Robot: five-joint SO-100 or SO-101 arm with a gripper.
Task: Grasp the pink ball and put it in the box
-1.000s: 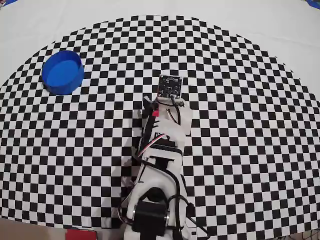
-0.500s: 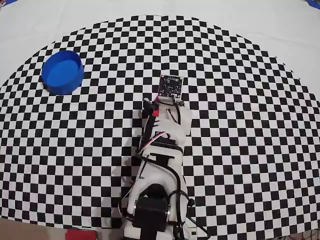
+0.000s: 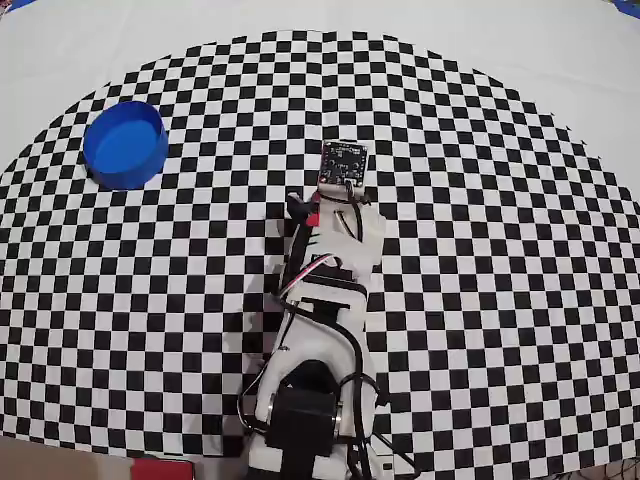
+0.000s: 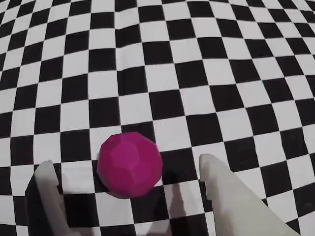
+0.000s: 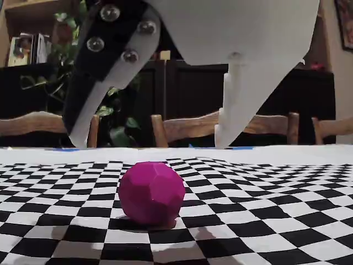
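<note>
The pink ball lies on the checkered cloth, between my two white fingertips in the wrist view. My gripper is open, with a gap on each side of the ball. In the fixed view the ball rests on the cloth and the open gripper hangs a little above it without touching it. The box, a round blue container, stands at the far left of the overhead view, well away from my arm. The arm hides the ball in the overhead view.
The black-and-white checkered cloth covers most of the table. In the fixed view wooden chair backs and dark furniture stand behind the table's far edge. A red object shows at the bottom edge beside the arm's base.
</note>
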